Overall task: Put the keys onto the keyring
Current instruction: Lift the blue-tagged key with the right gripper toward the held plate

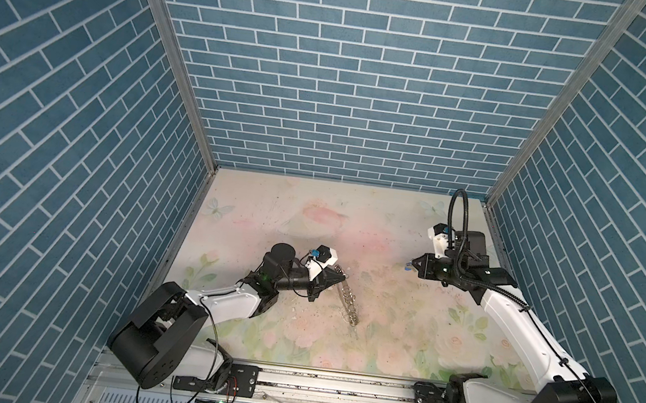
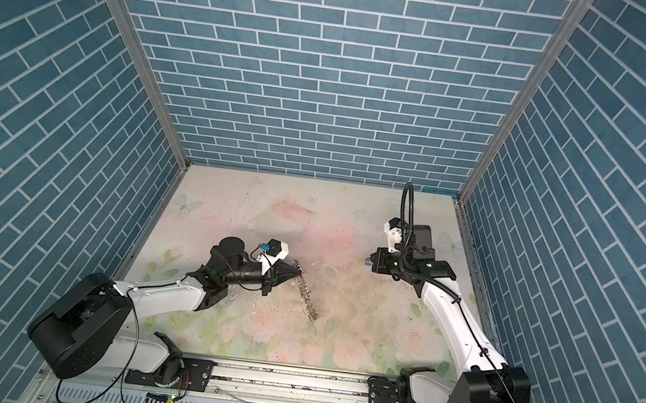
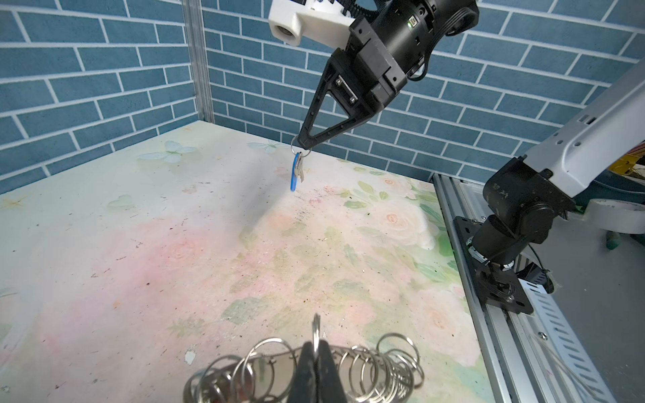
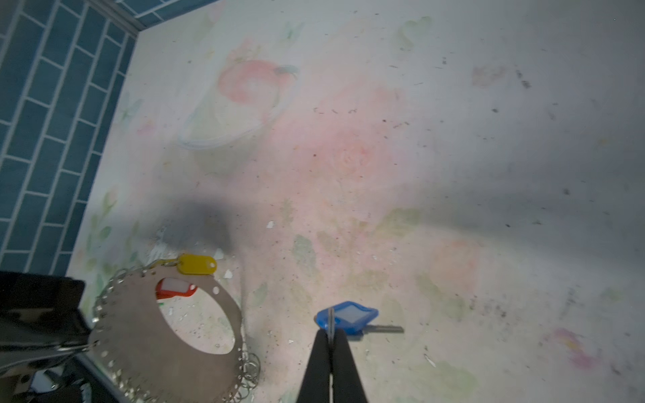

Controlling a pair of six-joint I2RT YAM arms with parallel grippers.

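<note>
Worked over the flowered table, lower half of both top views. Held the keyring on edge at centre of a top view, with the left gripper clamped shut on its upper edge, probably to face its small rings rightward. Pinched the split ring of the blue-tagged key in the closed right gripper, right of centre, well apart from the keyring, leaving the key hanging free for threading. Noted a yellow tag at the keyring's rim and a red tag through its hole, lower left of the right wrist view, seemingly already strung.
</note>
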